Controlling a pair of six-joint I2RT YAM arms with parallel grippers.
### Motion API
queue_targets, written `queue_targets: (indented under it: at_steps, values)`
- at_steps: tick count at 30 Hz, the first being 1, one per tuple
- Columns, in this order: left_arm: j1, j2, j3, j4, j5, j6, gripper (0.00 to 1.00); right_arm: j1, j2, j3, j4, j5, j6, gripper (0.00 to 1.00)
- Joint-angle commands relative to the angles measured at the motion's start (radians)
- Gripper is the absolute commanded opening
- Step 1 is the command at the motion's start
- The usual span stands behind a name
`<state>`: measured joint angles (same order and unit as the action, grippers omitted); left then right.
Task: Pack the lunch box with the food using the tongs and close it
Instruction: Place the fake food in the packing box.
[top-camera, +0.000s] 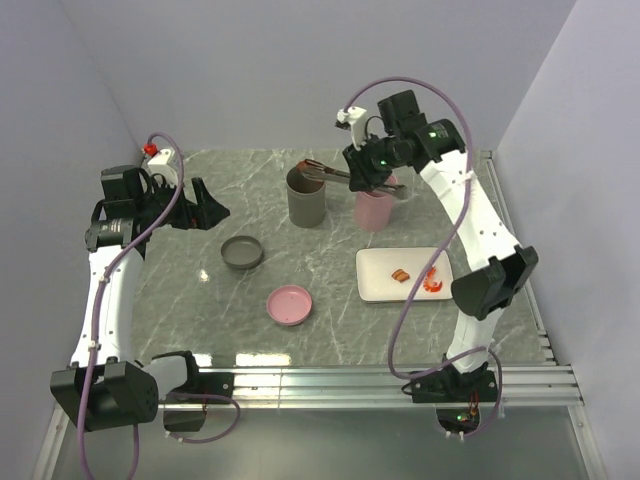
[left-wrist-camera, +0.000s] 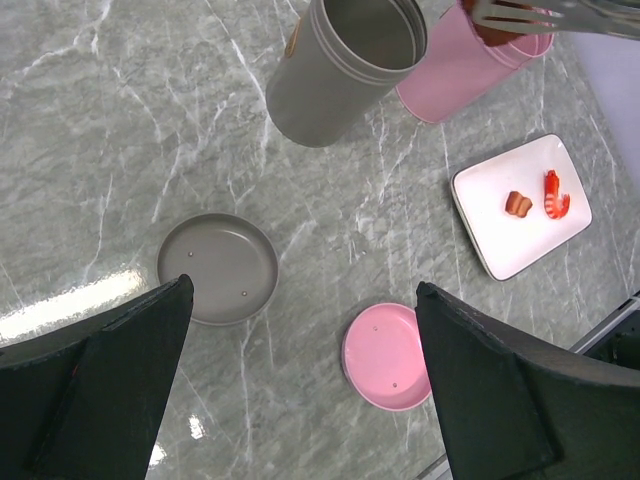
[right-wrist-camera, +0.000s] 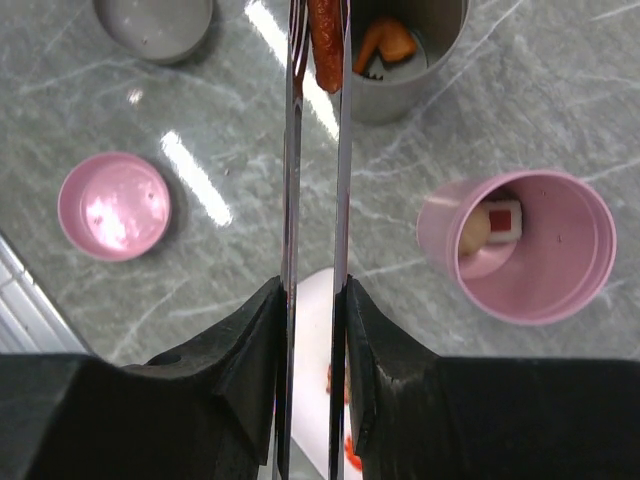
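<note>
My right gripper (right-wrist-camera: 313, 290) (top-camera: 363, 178) is shut on the slim metal tongs (right-wrist-camera: 293, 150) (top-camera: 325, 172). The tongs' tips pinch a brown sausage (right-wrist-camera: 325, 30) over the rim of the grey lunch box cylinder (right-wrist-camera: 405, 70) (top-camera: 307, 198), which holds orange fried bits (right-wrist-camera: 385, 40). The pink cylinder (right-wrist-camera: 540, 250) (top-camera: 374, 208) holds a pale ball (right-wrist-camera: 475, 240) and a red-centred sushi roll (right-wrist-camera: 503, 218). A brown piece (left-wrist-camera: 518, 204) and a shrimp (left-wrist-camera: 556, 195) lie on the white plate (left-wrist-camera: 500, 240) (top-camera: 385, 285). My left gripper (left-wrist-camera: 305, 390) (top-camera: 205, 210) hovers open and empty at the left.
A grey lid (top-camera: 242, 252) (left-wrist-camera: 218, 267) and a pink lid (top-camera: 290, 304) (left-wrist-camera: 388, 355) lie flat on the marble table, in front of the cylinders. The table's metal rail (top-camera: 380, 380) runs along the near edge. Walls close in behind and on both sides.
</note>
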<state>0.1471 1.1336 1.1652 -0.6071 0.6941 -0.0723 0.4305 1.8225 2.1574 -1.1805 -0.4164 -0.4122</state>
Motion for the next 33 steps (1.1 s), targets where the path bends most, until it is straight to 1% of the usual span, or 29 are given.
queue_targets:
  at_steps: [1,5,11,18,21,25,27,28,30,33]
  values:
    - [0.0,-0.018,0.019,0.013,0.004,-0.004,0.99,0.007,0.006,0.056,0.143,0.014,0.07,0.0]
    - [0.0,-0.006,0.022,0.018,0.008,-0.014,0.99,0.007,0.055,0.064,0.171,0.019,0.087,0.0]
    - [0.0,0.003,0.022,0.024,0.016,-0.023,0.99,0.005,0.07,0.021,0.226,-0.01,0.101,0.0]
    - [0.0,-0.008,0.013,0.018,0.004,-0.012,0.99,0.007,0.11,0.029,0.194,-0.001,0.093,0.0]
    - [-0.001,-0.008,0.01,0.021,0.005,-0.015,0.99,0.007,0.109,0.012,0.205,0.002,0.096,0.05]
    - [0.0,-0.003,0.013,0.021,0.008,-0.017,0.99,0.005,0.113,0.01,0.205,-0.001,0.102,0.2]
    - [0.0,-0.001,0.014,0.02,0.007,-0.014,0.99,0.007,0.124,0.025,0.196,-0.001,0.101,0.24]
    - [0.0,-0.001,0.016,0.02,0.007,-0.012,0.99,0.007,0.126,0.028,0.193,-0.001,0.102,0.28]
    - [0.0,-0.001,0.016,0.017,0.005,-0.011,0.99,0.007,0.13,0.036,0.19,-0.002,0.101,0.3]
    - [0.0,-0.001,0.016,0.017,0.004,-0.011,0.99,0.007,0.132,0.042,0.183,-0.013,0.099,0.38]
